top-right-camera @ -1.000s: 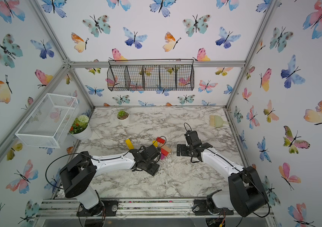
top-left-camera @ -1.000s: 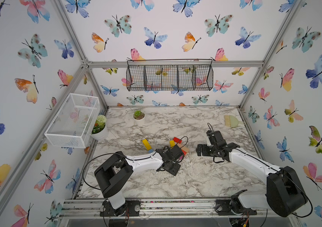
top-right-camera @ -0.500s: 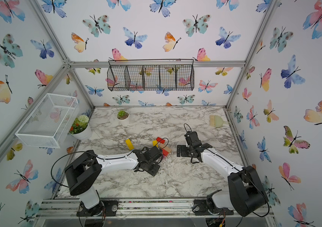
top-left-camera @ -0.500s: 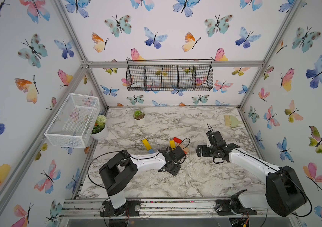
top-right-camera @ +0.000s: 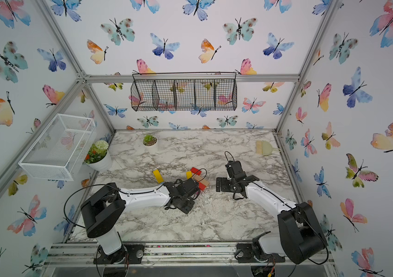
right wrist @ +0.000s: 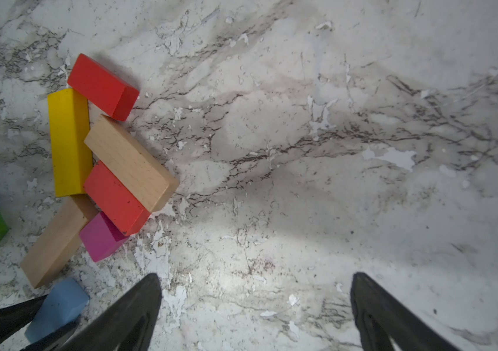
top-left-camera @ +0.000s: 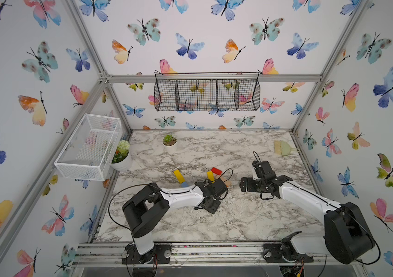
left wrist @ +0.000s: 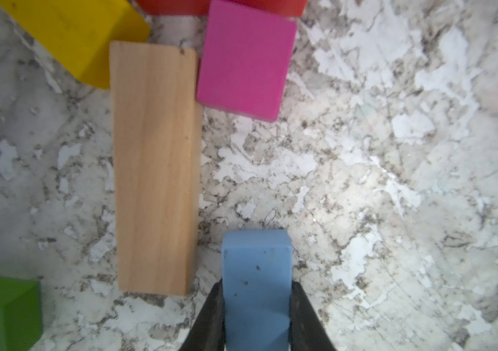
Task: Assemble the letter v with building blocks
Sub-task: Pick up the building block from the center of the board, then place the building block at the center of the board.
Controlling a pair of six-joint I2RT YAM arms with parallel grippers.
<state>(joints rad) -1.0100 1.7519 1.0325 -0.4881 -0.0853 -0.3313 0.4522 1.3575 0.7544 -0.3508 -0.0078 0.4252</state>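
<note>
Pick step: left fingers (left wrist: 211, 316) clamp the light-blue block (left wrist: 257, 264), just beside the tan bar (left wrist: 155, 170). The right fingers (right wrist: 132, 313) stand wide, empty. Next: lift clear without nudging the bar, then place.

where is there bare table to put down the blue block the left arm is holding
Free: the marble beside the tan bar, below the open right gripper; also the back, between the succulent pot and the brush. Crowded: beyond the blue block, where the yellow bar, red bars and magenta cube touch.
</note>
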